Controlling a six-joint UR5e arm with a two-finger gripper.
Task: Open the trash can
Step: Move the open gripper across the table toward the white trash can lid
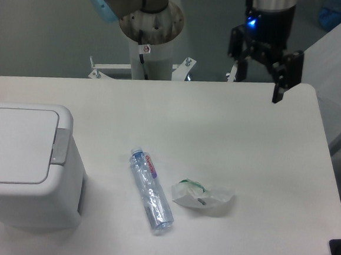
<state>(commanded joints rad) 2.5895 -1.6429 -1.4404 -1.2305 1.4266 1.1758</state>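
The trash can [25, 169] is a large white boxy bin at the table's left edge. Its flat lid [12, 144] lies shut, with a grey latch strip [60, 146] on its right side. My gripper [257, 81] hangs open and empty above the table's far right edge, far from the bin.
A clear plastic bottle [151, 191] lies on its side at the table's middle front. A crumpled white wrapper [200, 196] lies just right of it. The robot base [149, 25] stands behind the table's far edge. A dark object [340, 254] sits at the front right corner.
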